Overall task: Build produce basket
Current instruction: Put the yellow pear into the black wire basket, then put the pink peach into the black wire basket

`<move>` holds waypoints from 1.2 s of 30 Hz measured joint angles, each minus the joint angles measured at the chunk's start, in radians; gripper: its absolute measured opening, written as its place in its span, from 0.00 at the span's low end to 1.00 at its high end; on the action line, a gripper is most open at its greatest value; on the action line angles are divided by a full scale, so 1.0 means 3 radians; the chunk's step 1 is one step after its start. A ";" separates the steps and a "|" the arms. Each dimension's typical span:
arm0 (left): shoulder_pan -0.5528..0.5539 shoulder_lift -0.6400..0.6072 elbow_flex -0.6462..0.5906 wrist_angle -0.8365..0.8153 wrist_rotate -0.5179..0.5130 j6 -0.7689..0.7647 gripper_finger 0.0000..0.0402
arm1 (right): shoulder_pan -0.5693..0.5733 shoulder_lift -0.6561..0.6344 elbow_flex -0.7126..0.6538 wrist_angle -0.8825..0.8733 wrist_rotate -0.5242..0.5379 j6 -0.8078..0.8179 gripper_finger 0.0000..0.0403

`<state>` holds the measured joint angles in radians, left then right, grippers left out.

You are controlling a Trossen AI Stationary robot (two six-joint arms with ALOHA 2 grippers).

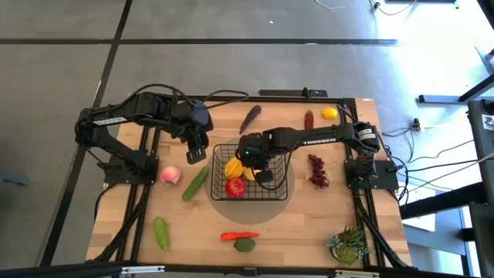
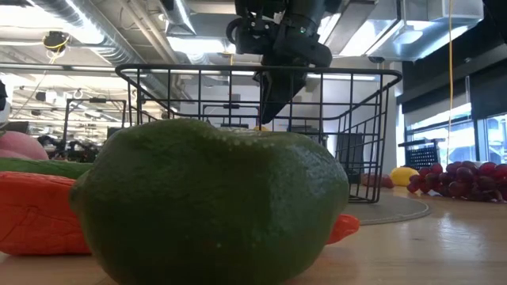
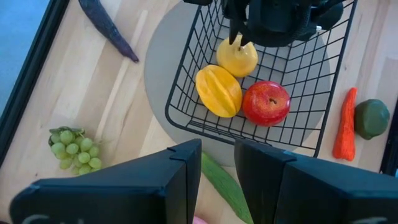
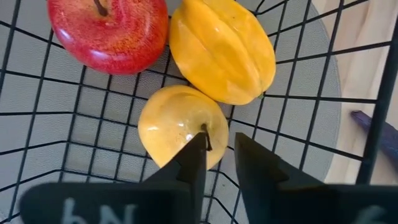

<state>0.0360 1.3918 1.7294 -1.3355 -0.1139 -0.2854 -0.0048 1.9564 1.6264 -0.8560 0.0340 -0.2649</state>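
The black wire basket point(image 1: 279, 185) stands on a grey round mat at the table's middle. In it lie a red apple point(image 4: 109, 31), a ribbed yellow fruit point(image 4: 224, 53) and a round yellow fruit point(image 4: 171, 127) with a short stem. My right gripper point(image 4: 217, 152) reaches down into the basket, its fingers a narrow gap apart, right over that stem; it also shows in the low view point(image 2: 273, 99). My left gripper point(image 3: 217, 165), narrowly open and empty, hovers left of the basket above a cucumber point(image 1: 194, 184). My right gripper points down at the round yellow fruit's stem point(image 4: 205, 135), which stands beside the inner edge of one fingertip point(image 4: 194, 152). Whether the finger touches the stem or the fruit, I cannot tell. The fruit rests on the basket's floor.
On the table lie a peach point(image 1: 170, 175), a second cucumber point(image 1: 160, 232), a red chilli point(image 1: 239, 235), a green fruit point(image 1: 245, 245), dark red grapes point(image 1: 317, 171), a lemon point(image 1: 329, 113), an eggplant point(image 1: 250, 118), green grapes point(image 3: 74, 148) and a potted plant point(image 1: 349, 245).
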 joint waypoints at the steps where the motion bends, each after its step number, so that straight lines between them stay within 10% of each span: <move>1: 0.0000 0.0000 0.0000 -0.0001 0.0000 0.0000 0.21 | 0.0000 0.0000 0.0000 0.0000 0.0000 0.0000 0.22; 36: 0.0025 -0.0001 0.0003 -0.0602 -0.0202 -0.0838 0.22 | -0.0043 -0.0020 0.1090 -0.1141 -0.0004 -0.0008 0.27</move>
<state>0.0434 1.3916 1.7302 -1.5160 -0.1745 -0.5367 -0.0176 1.9505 1.9535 -1.1981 0.0328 -0.2672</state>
